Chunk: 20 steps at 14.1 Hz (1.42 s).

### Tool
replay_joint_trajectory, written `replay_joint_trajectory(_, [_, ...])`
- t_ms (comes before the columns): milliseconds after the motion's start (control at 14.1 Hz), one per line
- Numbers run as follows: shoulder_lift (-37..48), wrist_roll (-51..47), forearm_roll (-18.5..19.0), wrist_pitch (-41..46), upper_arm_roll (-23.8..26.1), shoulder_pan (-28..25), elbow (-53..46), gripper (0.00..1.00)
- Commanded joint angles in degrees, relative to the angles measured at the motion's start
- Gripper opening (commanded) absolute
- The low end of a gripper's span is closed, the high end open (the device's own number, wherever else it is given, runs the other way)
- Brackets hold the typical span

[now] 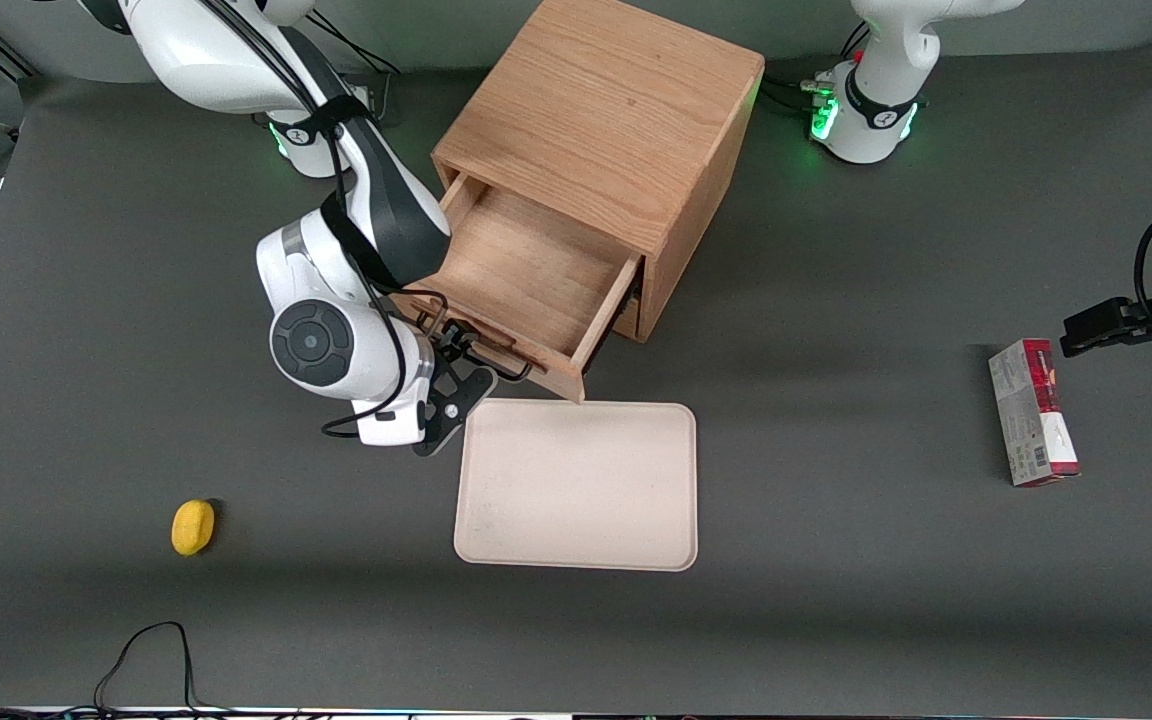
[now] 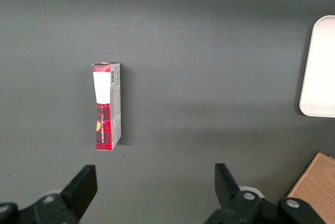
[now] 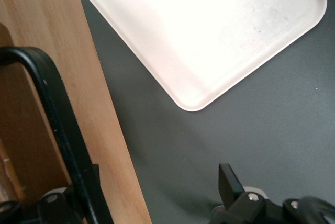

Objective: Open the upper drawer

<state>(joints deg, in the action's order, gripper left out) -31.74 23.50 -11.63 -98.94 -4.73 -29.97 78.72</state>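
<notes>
The upper drawer stands pulled well out of the oak cabinet, showing its bare wooden floor. Its front panel faces the tray, with the thin black bar handle on it. My right gripper is at the working-arm end of that front panel, right at the handle. In the right wrist view the gripper is open: one fingertip sits against the black handle and front panel, the other hangs over the bare mat. Nothing is clamped.
A pale tray lies just in front of the open drawer, also seen as the tray. A small yellow object lies toward the working arm's end, a red and grey box toward the parked arm's.
</notes>
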Motion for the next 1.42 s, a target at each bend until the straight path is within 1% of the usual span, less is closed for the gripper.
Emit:
replay_joint_trajectory(0, [-2.19, 1.9, -0.5, 1.29, 0.16, 1.31, -3.39, 1.0])
replay_joint_trajectory(71, [-2.27, 1.9, -0.59, 1.29, 0.25, 2.28, -3.48, 1.0])
replay_joint_trajectory(496, [-3.24, 1.9, -0.41, 1.29, 0.16, 4.04, -5.24, 1.0])
replay_joint_trajectory(1063, [-2.46, 0.07, -0.85, 1.64, 0.34, 4.92, -6.38, 1.0])
replay_joint_trajectory(1346, [-1.84, -2.4, -0.85, 11.03, -0.1, 5.1, -14.19, 1.0])
